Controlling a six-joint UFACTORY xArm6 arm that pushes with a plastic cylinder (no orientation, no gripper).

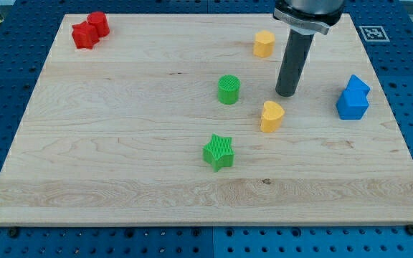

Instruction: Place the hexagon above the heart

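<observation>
While my tip [287, 93] (bare rod, no fingers, holding nothing) rests just above the yellow plastic heart [271, 116], the yellow plastic hexagon [264, 44] sits nr the wooden board's [120, 172] top edge.

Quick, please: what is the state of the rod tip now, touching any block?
My tip: touching nothing, just above the yellow heart, far below the yellow hexagon.

My tip [287, 93] is resting on the wooden board [120, 179] right of centre, just above the yellow heart [271, 116] and well below the yellow hexagon [264, 44]. A green cylinder [229, 89] is sitting left of the tip, a green star [219, 152] lower down. Two red blocks [90, 30] are touching at upper left; two blue blocks [353, 98] are touching at right.
</observation>
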